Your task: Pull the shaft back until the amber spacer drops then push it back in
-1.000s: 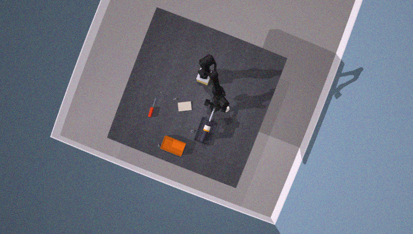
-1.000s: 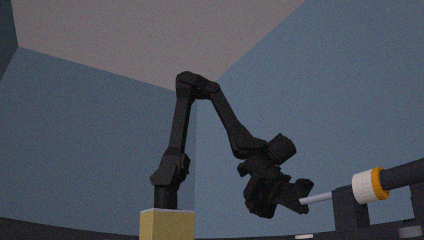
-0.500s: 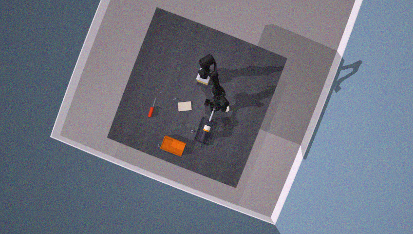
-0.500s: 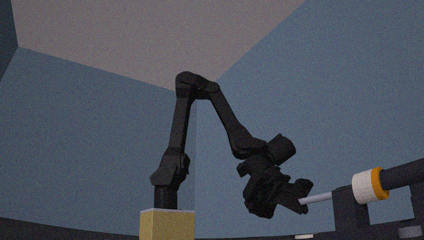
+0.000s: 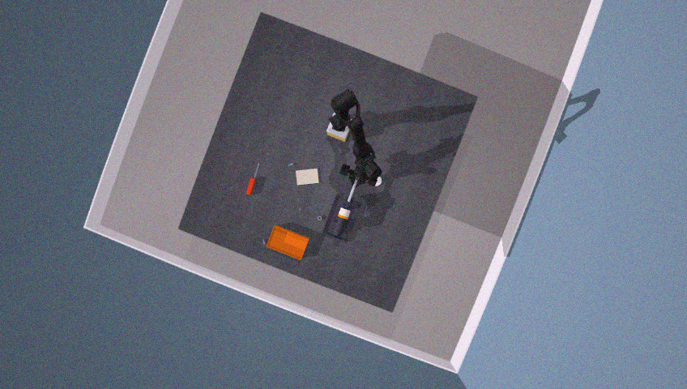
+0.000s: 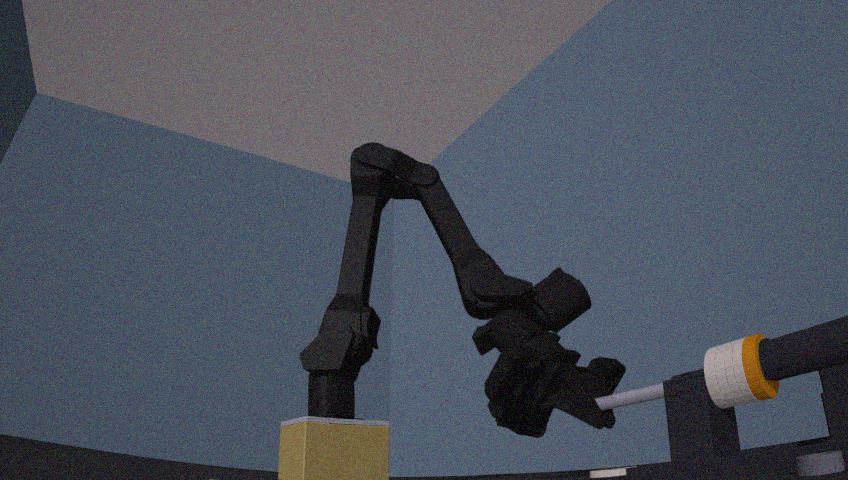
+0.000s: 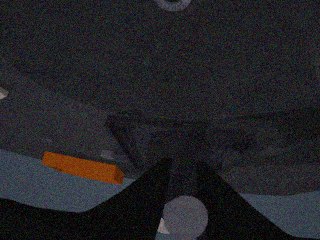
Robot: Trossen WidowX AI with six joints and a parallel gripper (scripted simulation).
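Observation:
My gripper [image 5: 356, 179] [image 6: 602, 405] [image 7: 183, 167] is shut on the pale grey shaft [image 5: 352, 191] [image 6: 633, 396], near its outer end. The round grey end of the shaft [image 7: 185, 217] shows between the fingers in the wrist view. The shaft runs into a dark upright support [image 6: 701, 413]. Beyond that, there is one white spacer. The amber spacer [image 5: 343, 216] [image 6: 759, 365] is in line with it, against the dark housing [image 5: 340, 228] [image 6: 809, 350]. Any shaft inside the spacers is hidden.
An orange bin [image 5: 288, 243] [image 7: 82, 168] stands left of the dark fixture in the top view. A small ring [image 5: 319, 218] lies between them. A cream rectangle [image 5: 307, 177] and a red-handled screwdriver [image 5: 250, 186] lie farther left. The arm stands on a yellow-sided base [image 5: 337, 136] [image 6: 333, 449].

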